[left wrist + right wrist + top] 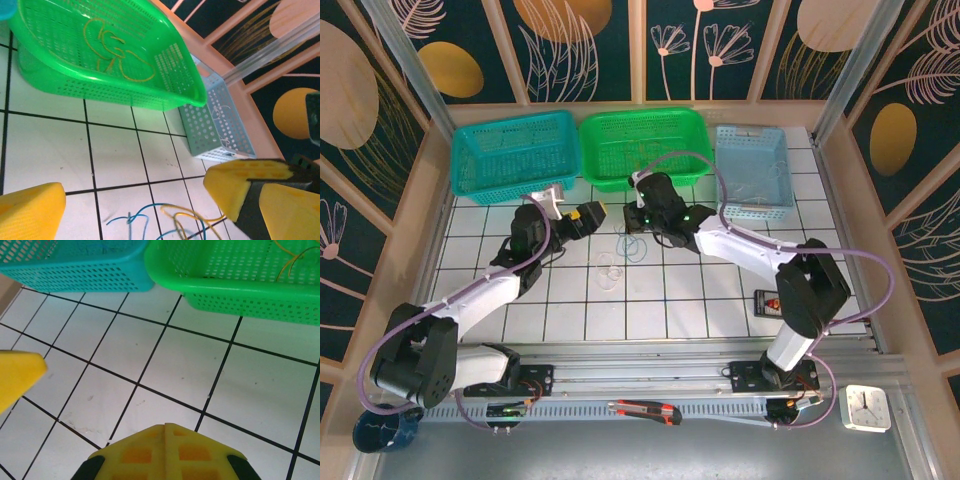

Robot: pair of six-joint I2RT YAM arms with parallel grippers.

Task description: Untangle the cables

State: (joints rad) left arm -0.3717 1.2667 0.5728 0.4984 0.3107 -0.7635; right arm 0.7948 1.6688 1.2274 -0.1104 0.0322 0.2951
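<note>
The cables (628,247) lie on the white tiles as thin loops of blue and yellow, with white loops (609,268) just in front of them. In the left wrist view the blue and yellow strands (172,220) lie on the floor below the jaws. My left gripper (592,213) (135,187) hangs open just left of the bunch, its yellow fingers wide apart and holding nothing. My right gripper (636,217) (165,426) is just behind the bunch, pads pressed together above bare tile. No strand shows between them.
Three baskets line the back: teal (470,160), green (645,114) (100,90) with yellow wire in it, light blue (722,160) (205,130) with white wire. A small dark card (767,301) lies front right. A box cutter (645,410) and a clock (867,407) sit by the rail.
</note>
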